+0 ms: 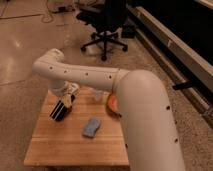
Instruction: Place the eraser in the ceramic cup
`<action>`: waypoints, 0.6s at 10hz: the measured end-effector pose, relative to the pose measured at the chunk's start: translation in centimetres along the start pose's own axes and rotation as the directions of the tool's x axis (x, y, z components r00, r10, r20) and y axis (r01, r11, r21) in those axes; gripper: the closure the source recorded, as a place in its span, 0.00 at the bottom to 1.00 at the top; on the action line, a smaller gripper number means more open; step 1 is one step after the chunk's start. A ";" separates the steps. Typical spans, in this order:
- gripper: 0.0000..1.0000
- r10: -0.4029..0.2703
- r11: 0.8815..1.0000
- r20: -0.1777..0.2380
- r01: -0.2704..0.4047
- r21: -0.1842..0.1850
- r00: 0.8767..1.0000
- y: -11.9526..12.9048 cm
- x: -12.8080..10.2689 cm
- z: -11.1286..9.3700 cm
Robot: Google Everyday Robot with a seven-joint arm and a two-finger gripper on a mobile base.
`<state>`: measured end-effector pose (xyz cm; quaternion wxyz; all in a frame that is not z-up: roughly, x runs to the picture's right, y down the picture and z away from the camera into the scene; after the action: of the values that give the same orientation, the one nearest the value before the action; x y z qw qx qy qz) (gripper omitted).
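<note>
While pincer is held low over left part of wooden desk, ceramic cup is seen apart at picture-right, near far edge, just beside orange-red bowl. Pincer state cannot be told. Blue flat object lies nearby.

A black office chair is standing beyond the wooden worktop. An orange bowl is sitting on that worktop.

No legible text (claw above table left).
</note>
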<state>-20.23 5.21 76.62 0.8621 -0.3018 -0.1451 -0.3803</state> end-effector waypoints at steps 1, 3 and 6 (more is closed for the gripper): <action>1.00 0.029 0.999 -0.021 -0.030 -0.012 0.999 0.9 2.5 0.2; 1.00 0.064 0.998 -0.052 -0.065 -0.018 0.997 1.3 5.6 0.4; 1.00 0.137 0.990 -0.106 -0.139 -0.011 0.985 2.0 11.1 0.4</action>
<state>-11.35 0.25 81.41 0.8900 -0.2987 -0.0748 -0.3364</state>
